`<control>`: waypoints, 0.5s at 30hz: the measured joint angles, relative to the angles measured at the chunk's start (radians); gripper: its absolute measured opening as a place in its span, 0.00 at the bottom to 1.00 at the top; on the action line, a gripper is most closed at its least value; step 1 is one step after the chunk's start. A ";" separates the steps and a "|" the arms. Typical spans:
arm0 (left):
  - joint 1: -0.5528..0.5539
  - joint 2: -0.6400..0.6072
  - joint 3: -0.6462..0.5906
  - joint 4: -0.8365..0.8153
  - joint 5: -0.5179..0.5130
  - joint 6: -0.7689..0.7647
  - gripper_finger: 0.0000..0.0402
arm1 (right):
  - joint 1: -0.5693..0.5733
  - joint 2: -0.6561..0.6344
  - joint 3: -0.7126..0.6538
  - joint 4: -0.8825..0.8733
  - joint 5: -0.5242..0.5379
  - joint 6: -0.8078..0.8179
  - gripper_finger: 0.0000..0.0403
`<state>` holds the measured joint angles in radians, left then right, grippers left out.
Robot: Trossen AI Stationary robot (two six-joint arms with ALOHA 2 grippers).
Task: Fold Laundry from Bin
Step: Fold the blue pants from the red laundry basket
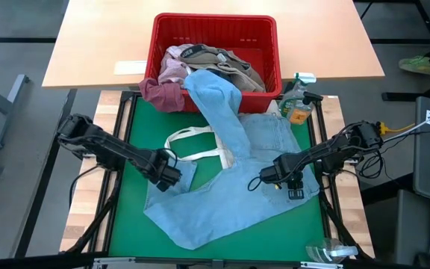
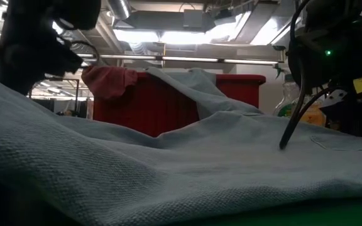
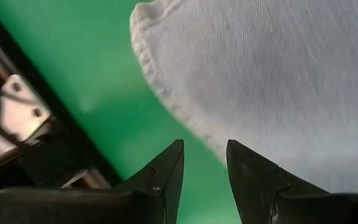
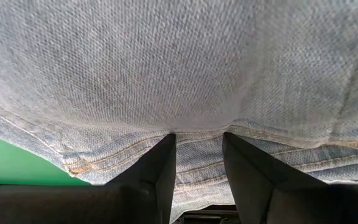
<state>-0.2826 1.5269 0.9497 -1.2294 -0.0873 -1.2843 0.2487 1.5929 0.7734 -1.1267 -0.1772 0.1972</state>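
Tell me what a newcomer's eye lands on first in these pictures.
A big light blue denim garment sprawls across the green mat, one end trailing up into the red bin heaped with more laundry at the table's far edge. The left gripper and right gripper sit low at the garment's two sides.

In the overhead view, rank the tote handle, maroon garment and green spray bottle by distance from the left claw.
1. Tote handle, just right of the left claw.
2. Maroon garment, on the bin's left rim.
3. Green spray bottle, far right.
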 joint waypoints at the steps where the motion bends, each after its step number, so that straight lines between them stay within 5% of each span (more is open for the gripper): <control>1: 0.003 0.000 -0.017 0.028 -0.012 -0.010 0.29 | 0.000 0.000 0.000 0.000 0.000 0.000 0.33; 15: 0.032 -0.007 -0.253 0.359 -0.057 -0.049 0.29 | 0.000 0.000 0.000 0.001 0.000 0.000 0.33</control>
<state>-0.2504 1.5197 0.6963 -0.8703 -0.1448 -1.3331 0.2487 1.5929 0.7738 -1.1262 -0.1768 0.1970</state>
